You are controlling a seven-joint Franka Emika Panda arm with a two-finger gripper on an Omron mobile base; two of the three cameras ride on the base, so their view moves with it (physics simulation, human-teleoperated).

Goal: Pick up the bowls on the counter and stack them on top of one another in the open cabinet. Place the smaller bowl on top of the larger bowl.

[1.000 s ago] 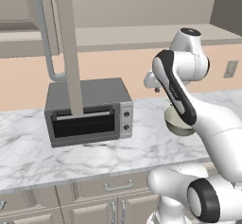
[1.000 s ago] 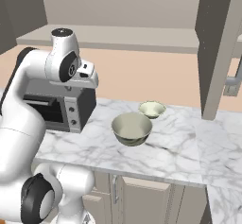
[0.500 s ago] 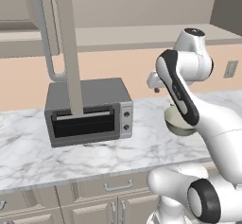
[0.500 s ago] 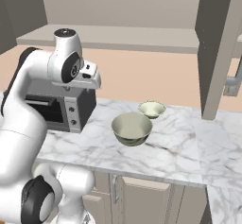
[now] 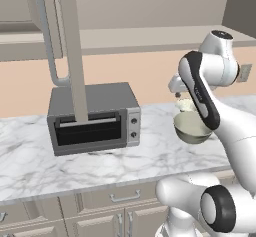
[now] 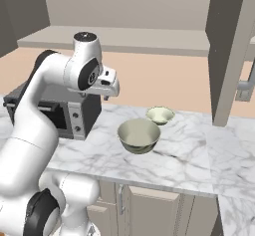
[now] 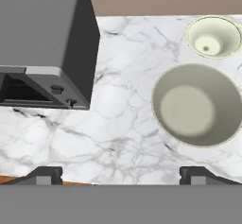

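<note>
Two bowls on counter (image 7: 118, 124): we list larger bowl (image 7: 197, 105), smaller bowl (image 7: 213, 37) just beside, toaster oven (image 7: 45, 43) apart. Gripper (image 7: 121, 173) above counter, fingers wide, holding nothing.

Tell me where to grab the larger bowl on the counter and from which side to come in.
Grip the rim of the larger bowl, coming straight down from above. It sits upright with its mouth open upward, so one finger can drop inside and one outside the thin wall. Choose the rim section away from the smaller bowl, which stands apart beside it. The claw is open above the counter.
</note>
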